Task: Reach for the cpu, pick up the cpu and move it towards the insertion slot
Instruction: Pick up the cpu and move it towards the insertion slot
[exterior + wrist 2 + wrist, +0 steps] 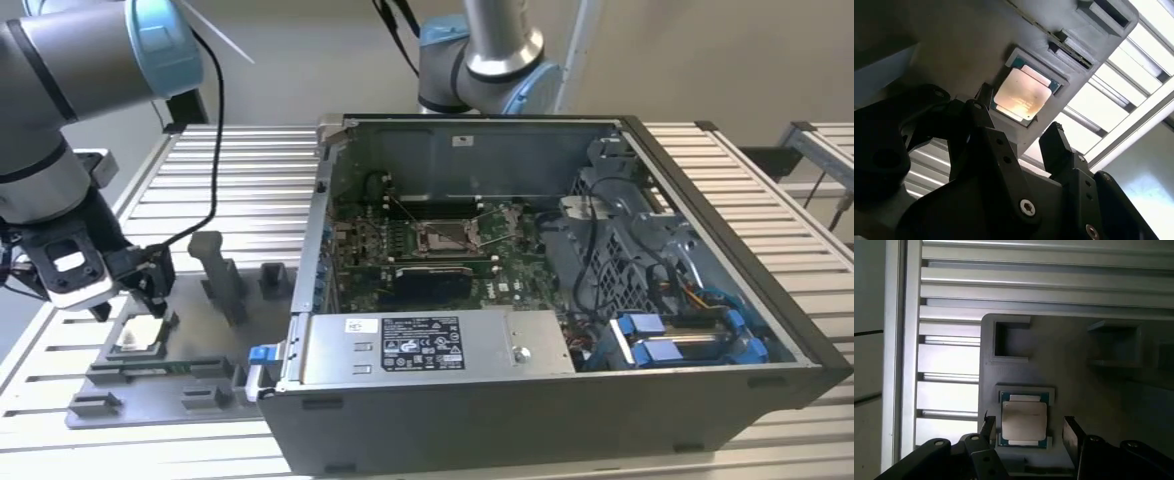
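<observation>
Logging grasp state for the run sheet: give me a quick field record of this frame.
gripper: over grey fixture, jaws open, one each side of cpu
cpu: flat in its pocket, not lifted
insertion slot: inside open computer case, to the exterior view's right of gripper
stage: reach, pre-grasp

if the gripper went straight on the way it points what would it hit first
Probably the cpu, or the grey fixture right beside it: the open gripper points at the cpu with a finger off each side. Depth is unclear.
</observation>
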Available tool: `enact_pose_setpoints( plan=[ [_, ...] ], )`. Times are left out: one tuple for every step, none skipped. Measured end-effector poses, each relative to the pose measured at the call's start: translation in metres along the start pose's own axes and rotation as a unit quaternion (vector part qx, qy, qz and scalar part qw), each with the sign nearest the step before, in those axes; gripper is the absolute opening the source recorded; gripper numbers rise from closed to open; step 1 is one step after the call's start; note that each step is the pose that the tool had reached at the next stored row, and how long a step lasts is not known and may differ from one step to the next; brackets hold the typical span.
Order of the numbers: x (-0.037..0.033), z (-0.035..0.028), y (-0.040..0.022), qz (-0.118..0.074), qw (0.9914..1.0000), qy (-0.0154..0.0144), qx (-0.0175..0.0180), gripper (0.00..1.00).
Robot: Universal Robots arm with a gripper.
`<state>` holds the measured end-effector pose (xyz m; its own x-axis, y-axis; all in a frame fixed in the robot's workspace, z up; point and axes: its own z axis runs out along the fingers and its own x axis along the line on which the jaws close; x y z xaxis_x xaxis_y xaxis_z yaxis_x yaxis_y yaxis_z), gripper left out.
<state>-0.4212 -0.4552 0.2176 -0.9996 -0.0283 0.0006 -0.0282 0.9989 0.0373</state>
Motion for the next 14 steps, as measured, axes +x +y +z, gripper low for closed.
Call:
enact_pose_setpoints(
  plan=[
    [0.0008, 0.0018, -0.0001, 0.0, 1.0, 0.0001, 0.0001, 1.0],
    [0.0013, 0.0036, -0.0002, 0.0, 1.0, 0.0, 0.0001, 1.0],
    [0.0019, 0.0054, -0.0002, 0.0, 1.0, 0.0, 0.0, 1.0],
    [0.0024, 0.007, -0.0003, 0.0, 1.0, 0.0, 0.0001, 1.0],
    [0.003, 0.009, -0.0003, 0.0, 1.0, 0.0, 0.0, 1.0],
    [0.0033, 0.0107, -0.0004, 0.0, 1.0, -0.0001, 0.0, 1.0],
    [0.0036, 0.0123, -0.0005, 0.0, 1.0, -0.0001, 0.0, 1.0],
    [0.0037, 0.0135, -0.0005, 0.0, 1.0, 0.0, 0.0, 1.0],
    [0.0037, 0.0147, -0.0005, 0.0, 1.0, 0.0, 0.0001, 1.0],
    [0.0037, 0.0161, -0.0006, 0.0, 1.0, 0.0, 0.0001, 1.0],
    [0.0038, 0.0176, -0.0007, 0.0, 1.0, 0.0, 0.0, 1.0],
    [0.0038, 0.0191, -0.0008, 0.0, 1.0, 0.0, 0.0, 1.0],
    [0.0037, 0.0205, -0.001, 0.0, 1.0, 0.0, 0.0, 1.0],
    [0.0037, 0.0218, -0.0014, 0.0, 1.0, 0.0, 0.0001, 1.0]
  ],
)
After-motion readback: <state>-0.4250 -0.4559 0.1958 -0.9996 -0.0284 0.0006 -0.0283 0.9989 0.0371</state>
